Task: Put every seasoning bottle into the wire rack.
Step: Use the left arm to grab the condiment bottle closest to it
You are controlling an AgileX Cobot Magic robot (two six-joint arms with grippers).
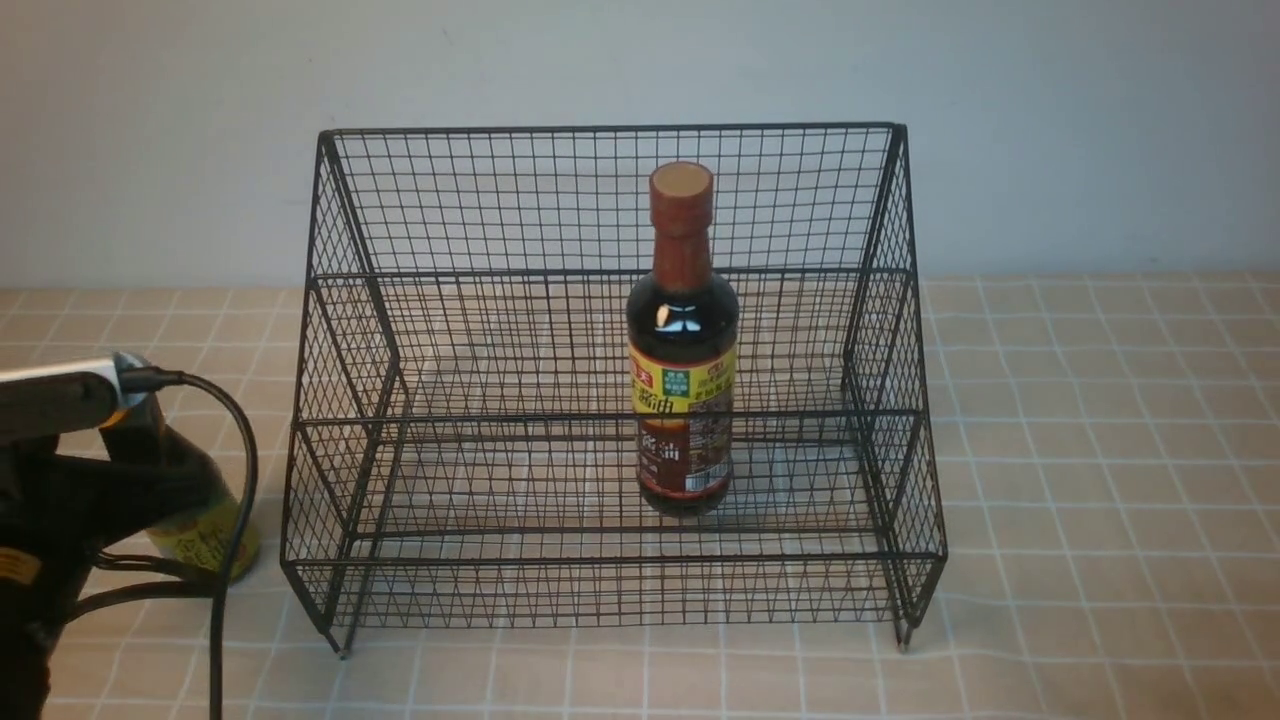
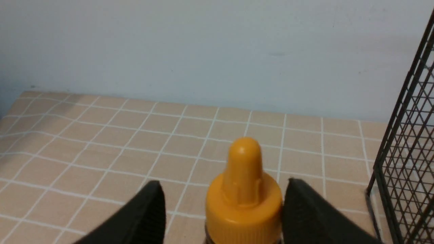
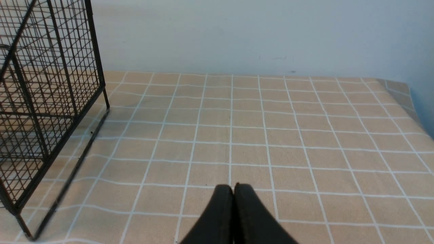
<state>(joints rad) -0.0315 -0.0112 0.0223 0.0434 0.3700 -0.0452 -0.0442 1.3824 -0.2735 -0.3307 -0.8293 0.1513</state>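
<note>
Two bottles are in sight, one already in the rack (image 1: 600, 128) and one still out on the surface (image 1: 1100, 500). The short bottle (image 1: 205, 535) stands upright on the checked cloth directly between the left jaws, which are spread open around its orange nozzle cap (image 2: 243, 200). One finger (image 2: 142, 217) stands clear of the cap with cloth showing in the gap. The other finger (image 2: 312, 217) is right against the cap's ribbed side or very nearly so; I cannot tell whether it touches. Nothing is gripped yet.

Just beside these jaws, on their inner side, rises the sloping wire side of the rack, close to the bottle but apart from it. The left arm (image 1: 60, 500) and its black cable (image 1: 235, 470) hide most of the short bottle from the front; only the yellow-green label shows.

The tall bottle (image 1: 683, 340) with the brown cap stands upright on the rack's lower tier, right of the middle, well away from both pairs of jaws.

The right jaws are pressed fully together and hold nothing. They hang over bare cloth, with the rack's other side off to their inner side and the pale wall (image 1: 150, 120) beyond.
</note>
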